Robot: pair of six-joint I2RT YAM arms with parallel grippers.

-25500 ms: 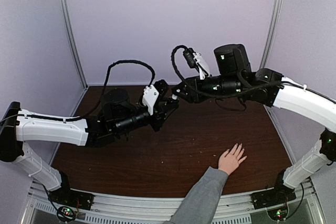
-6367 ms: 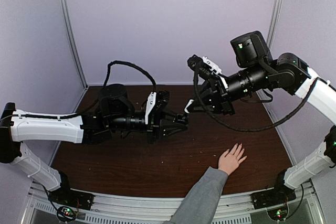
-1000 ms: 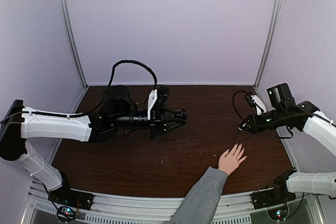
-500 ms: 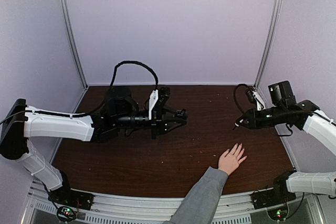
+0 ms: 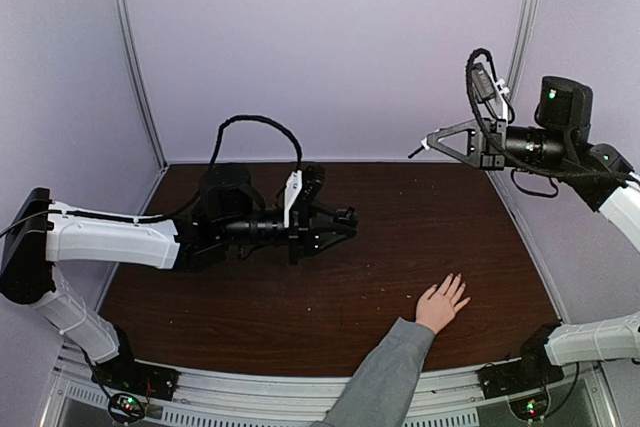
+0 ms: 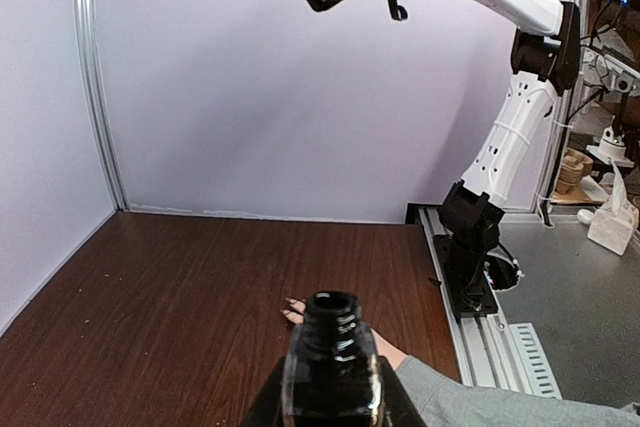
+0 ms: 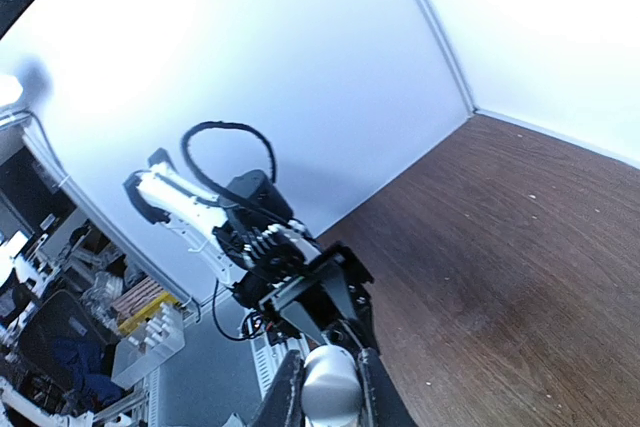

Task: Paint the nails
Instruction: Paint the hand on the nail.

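Note:
A light-skinned hand (image 5: 438,306) in a grey sleeve lies flat on the brown table, fingers spread; its nails (image 5: 456,278) are tiny and pale. My left gripper (image 5: 338,220) is shut on a small dark polish bottle (image 5: 347,215), held above the table's middle. In the left wrist view the bottle (image 6: 332,362) shows an open neck, with the nails (image 6: 290,306) just beyond it. My right gripper (image 5: 428,142) hangs high at the back right, far above the hand, shut on the silver brush cap (image 7: 330,389). The brush tip (image 5: 410,154) points left.
The brown wooden table (image 5: 300,307) is walled by pale panels at the back and sides. Metal rails with the arm bases (image 5: 515,379) run along the near edge. The left arm's black cable (image 5: 255,125) loops above its wrist.
My right arm has risen from low beside the hand to high at the back right, still holding the brush cap. The left arm, the bottle and the hand have stayed put.

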